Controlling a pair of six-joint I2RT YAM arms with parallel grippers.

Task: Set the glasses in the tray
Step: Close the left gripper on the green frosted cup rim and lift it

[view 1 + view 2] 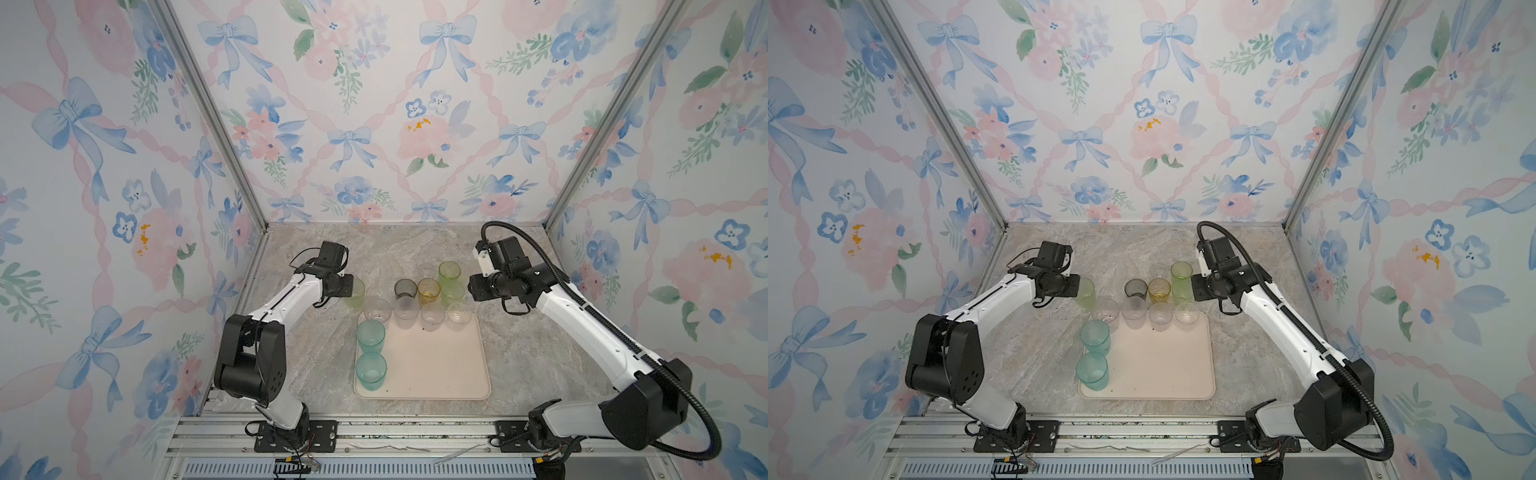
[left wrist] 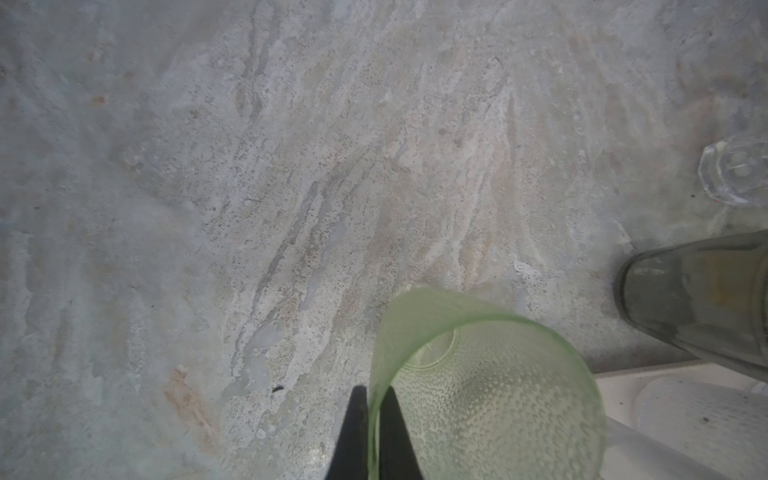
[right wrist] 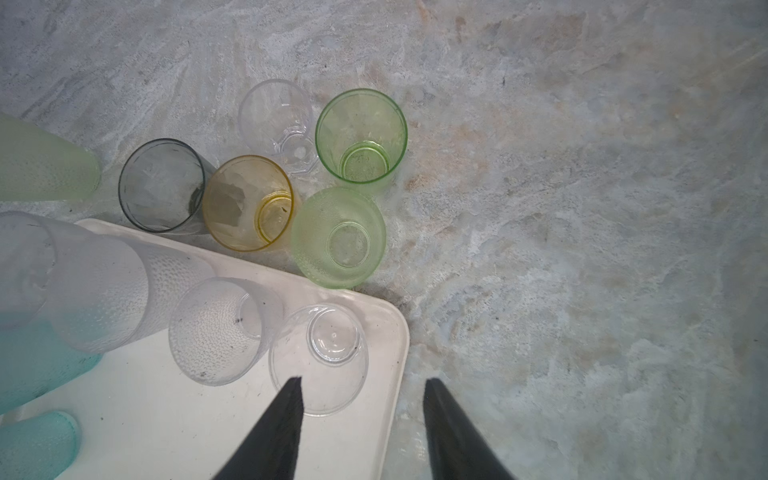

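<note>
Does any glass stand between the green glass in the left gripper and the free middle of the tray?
Yes. The frosted clear glass at the far left corner of the tray and the teal glass beside it stand between the green glass, pinched by the left gripper, and that bare middle.

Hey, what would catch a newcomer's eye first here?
Loud floral wallpaper covers all the walls. Glasses cluster at the tray's far edge, with two teal glasses standing along its left side. The left gripper pinches a green glass's wall.

Pebbled translucent green tumbler (image 2: 498, 395), matt cream plastic tray (image 3: 166, 415) — rough veined stone tabletop (image 2: 249, 166)
</note>
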